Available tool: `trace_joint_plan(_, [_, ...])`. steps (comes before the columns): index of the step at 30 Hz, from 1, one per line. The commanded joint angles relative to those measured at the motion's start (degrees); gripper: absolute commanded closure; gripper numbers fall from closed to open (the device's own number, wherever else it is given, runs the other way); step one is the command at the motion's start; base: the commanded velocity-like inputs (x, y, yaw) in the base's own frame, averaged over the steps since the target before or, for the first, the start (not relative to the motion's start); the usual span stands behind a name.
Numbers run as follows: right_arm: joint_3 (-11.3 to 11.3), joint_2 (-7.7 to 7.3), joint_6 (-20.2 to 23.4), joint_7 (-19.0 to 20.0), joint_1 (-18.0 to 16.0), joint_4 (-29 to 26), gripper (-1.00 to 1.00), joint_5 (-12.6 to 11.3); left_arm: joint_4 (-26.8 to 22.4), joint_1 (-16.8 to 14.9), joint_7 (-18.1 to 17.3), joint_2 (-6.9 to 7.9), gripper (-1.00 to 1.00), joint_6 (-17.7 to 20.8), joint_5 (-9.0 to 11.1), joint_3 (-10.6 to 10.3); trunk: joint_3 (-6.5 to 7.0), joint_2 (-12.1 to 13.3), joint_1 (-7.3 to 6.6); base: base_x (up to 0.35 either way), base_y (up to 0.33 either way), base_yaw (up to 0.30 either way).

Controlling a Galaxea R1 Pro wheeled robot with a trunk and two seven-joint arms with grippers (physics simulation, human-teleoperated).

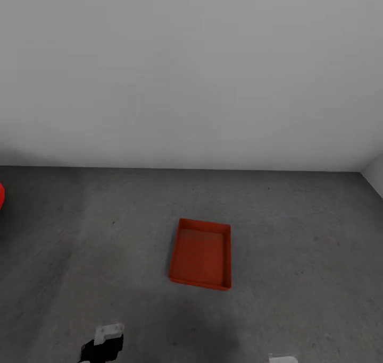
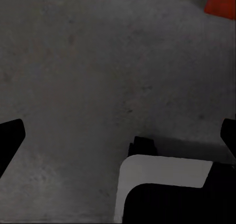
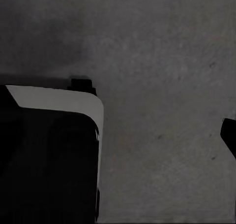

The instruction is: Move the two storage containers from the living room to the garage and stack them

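One red-orange storage container [image 1: 201, 254] lies open-topped on the dark grey concrete floor [image 1: 298, 235] of the garage, a little ahead of me and near the white wall. A corner of this container [image 2: 222, 1] shows in the left wrist view. My left gripper [image 2: 120, 135] hangs above bare floor, its dark fingertips [image 2: 11, 135] far apart with nothing between them. Of my right gripper, one dark fingertip [image 3: 229, 135] sits at the picture's edge over the floor, and the other is lost against my dark base. Parts of both arms [image 1: 106, 342] show low in the head view.
A plain white wall [image 1: 191, 70] runs across the back, meeting a side wall at the far right corner [image 1: 375, 174]. A bit of something red [image 1: 1, 195] shows at the left edge. My own white-and-black base [image 2: 167, 189] sits close under both wrists.
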Motion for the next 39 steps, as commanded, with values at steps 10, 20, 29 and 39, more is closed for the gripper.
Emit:
trace_joint_plan(10, [0.5,0.51,3.9,0.1,6.1,0.2,-1.0,-0.5,0.0,4.5,-3.2,-0.92,-1.0,14.0,8.4,-0.2,-0.05,-0.1,0.02,0.0,0.0,0.0])
trace_joint_plan(20, [0.5,0.57,4.0,0.9,6.6,0.2,-1.0,-0.6,0.0,6.0,-3.2,-0.9,-1.0,14.7,11.3,-0.2,-0.05,-0.1,0.02,0.0,0.0,0.0])
trace_joint_plan(29, [0.3,0.56,3.9,7.2,13.9,0.2,-1.0,-0.9,-0.1,12.5,-3.1,-0.8,-1.0,14.0,10.7,-0.4,0.55,-0.1,0.02,0.0,0.0,0.0])
trace_joint_plan(39, [0.4,0.68,4.0,8.0,14.1,0.2,-1.0,-0.4,-0.1,12.9,-3.2,-0.76,-1.0,14.0,10.7,-0.4,1.47,-0.1,0.02,0.0,0.0,0.0])
